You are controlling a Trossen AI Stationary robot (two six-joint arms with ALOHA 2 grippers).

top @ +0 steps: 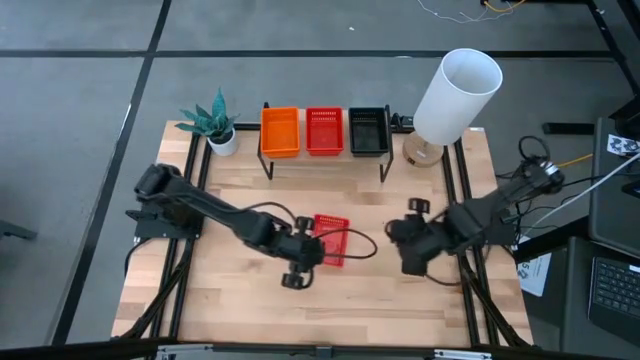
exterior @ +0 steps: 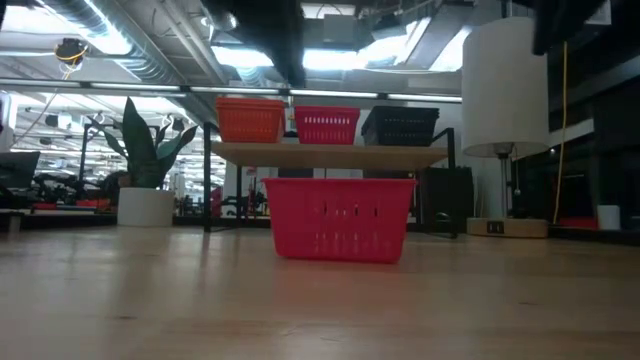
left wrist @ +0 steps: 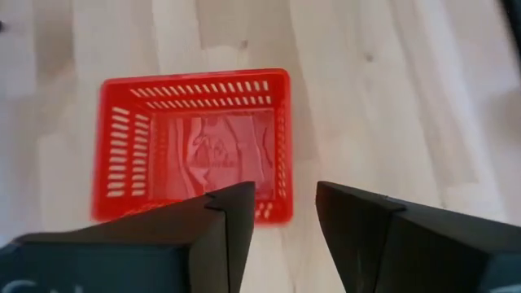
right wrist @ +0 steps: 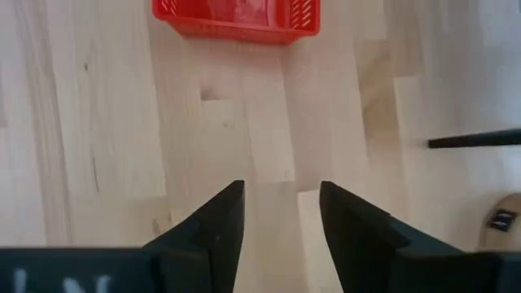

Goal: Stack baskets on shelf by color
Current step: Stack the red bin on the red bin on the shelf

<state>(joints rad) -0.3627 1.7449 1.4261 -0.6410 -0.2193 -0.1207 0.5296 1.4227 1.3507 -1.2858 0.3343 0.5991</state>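
One red basket (top: pixel 334 241) (exterior: pixel 339 218) (left wrist: pixel 195 142) (right wrist: pixel 237 18) rests on its base on the tabletop, in front of the shelf (exterior: pixel 330 155). On the shelf stand orange (top: pixel 280 131), red (top: pixel 324 130) and black (top: pixel 368 131) baskets side by side; whether each is a single basket or a stack, I cannot tell. My left gripper (top: pixel 312 250) (left wrist: pixel 285 203) hangs open above the red basket's left wall, clear of it. My right gripper (top: pixel 402 243) (right wrist: pixel 281 195) is open over bare wood, right of that basket.
A white lamp (top: pixel 452 95) on a round wooden base stands right of the shelf. A potted plant (top: pixel 215 125) is at the shelf's left. A thin black cable (top: pixel 362 245) loops by the red basket. Bare wood stretches along the table's near side (top: pixel 330 310).
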